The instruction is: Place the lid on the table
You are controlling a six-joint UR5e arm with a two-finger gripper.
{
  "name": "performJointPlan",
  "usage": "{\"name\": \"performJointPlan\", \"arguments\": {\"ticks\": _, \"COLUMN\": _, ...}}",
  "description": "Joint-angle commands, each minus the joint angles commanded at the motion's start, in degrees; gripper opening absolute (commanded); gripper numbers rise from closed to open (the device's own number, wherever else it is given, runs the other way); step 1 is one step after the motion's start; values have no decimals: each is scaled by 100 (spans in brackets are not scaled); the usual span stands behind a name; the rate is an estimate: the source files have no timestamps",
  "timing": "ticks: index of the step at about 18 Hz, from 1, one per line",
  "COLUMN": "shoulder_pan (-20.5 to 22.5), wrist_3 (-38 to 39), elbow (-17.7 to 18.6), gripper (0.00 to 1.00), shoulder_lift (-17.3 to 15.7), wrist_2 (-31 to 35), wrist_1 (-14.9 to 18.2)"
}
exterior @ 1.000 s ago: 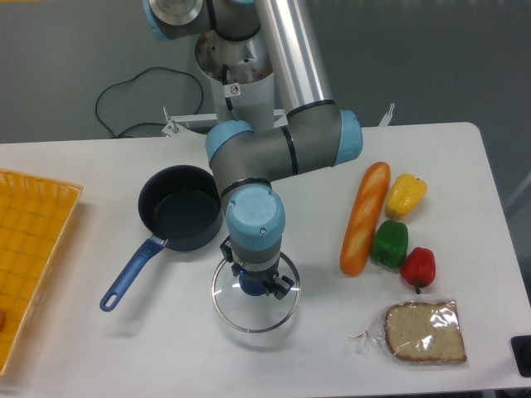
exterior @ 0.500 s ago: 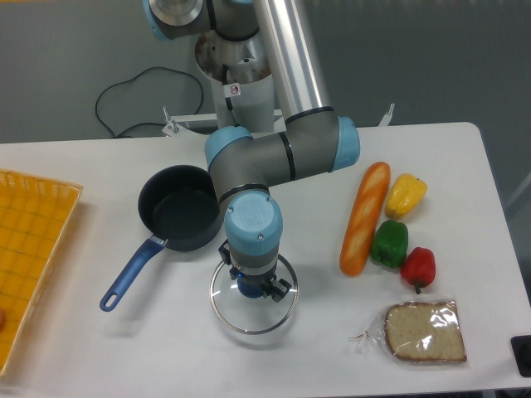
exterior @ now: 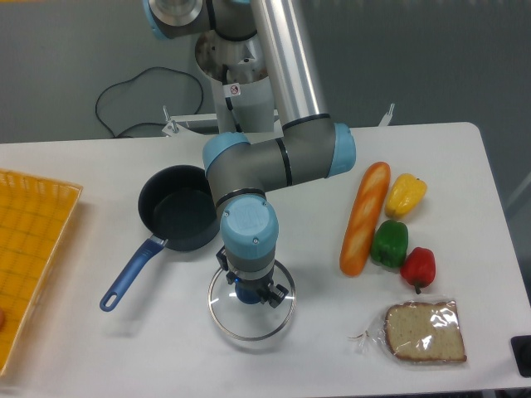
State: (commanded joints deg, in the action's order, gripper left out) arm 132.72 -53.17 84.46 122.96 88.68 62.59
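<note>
Holding the lid (exterior: 250, 313) by its knob, the gripper (exterior: 248, 292) lowered it; saucepan (exterior: 177, 217) just behind, baguette (exterior: 363, 217) and peppers (exterior: 389, 243) sat right.

Clear, silver-rimmed lid (exterior: 249, 319), white table (exterior: 166, 348)

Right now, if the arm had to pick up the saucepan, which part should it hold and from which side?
Grip the blue handle of the saucepan from above, fingers across its width. It juts out toward the front left, long, narrow and unobstructed, while the bowl looks too wide and sits close beside the arm.
</note>
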Motion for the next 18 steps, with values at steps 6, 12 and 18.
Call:
{"name": "performJointPlan", "arguments": {"ticks": 6, "shoulder_pan": -35, "wrist_3": 70, "elbow": 62, "gripper": 44, "shoulder_lift": 70, "wrist_2": 0, "wrist_1": -176}}
{"name": "performJointPlan", "arguments": {"ticks": 12, "shoulder_pan": -35, "wrist_3": 114, "elbow": 71, "gripper": 44, "shoulder_lift": 88, "wrist_2": 0, "wrist_1": -176}}
{"name": "performJointPlan", "arguments": {"ticks": 18, "shoulder_pan": -44, "wrist_3": 228, "elbow": 97, "gripper": 44, "shoulder_lift": 97, "wrist_2": -35, "wrist_1": -176}}
